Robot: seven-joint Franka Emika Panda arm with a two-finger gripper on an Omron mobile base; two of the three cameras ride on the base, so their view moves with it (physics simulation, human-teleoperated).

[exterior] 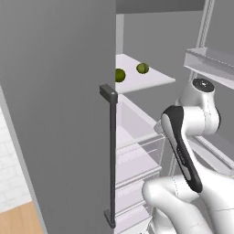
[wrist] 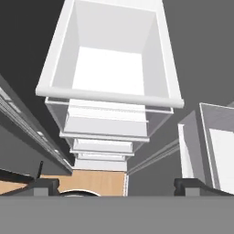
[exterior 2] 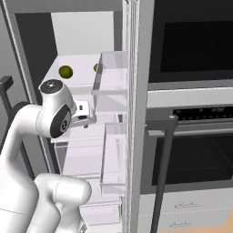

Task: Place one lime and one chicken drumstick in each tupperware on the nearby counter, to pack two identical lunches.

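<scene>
Hand view: tool [wrist: 117,186] released over fridge drawers [wrist: 109,82]; base views add two limes [exterior: 142,68].

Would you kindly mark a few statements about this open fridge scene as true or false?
1. Two limes, one and another, lie on a fridge shelf. True.
2. The tool is shut on a lime. False: its fingertips stand wide apart with nothing between them.
3. The fridge door stands open. True.
4. The hand view looks at a stovetop with a pan. False: it looks down onto white fridge drawers.
5. An oven with a dark bar handle stands beside the fridge in the right base view. True.
6. Both limes sit in a door bin. False: they lie on the white shelf.
</scene>
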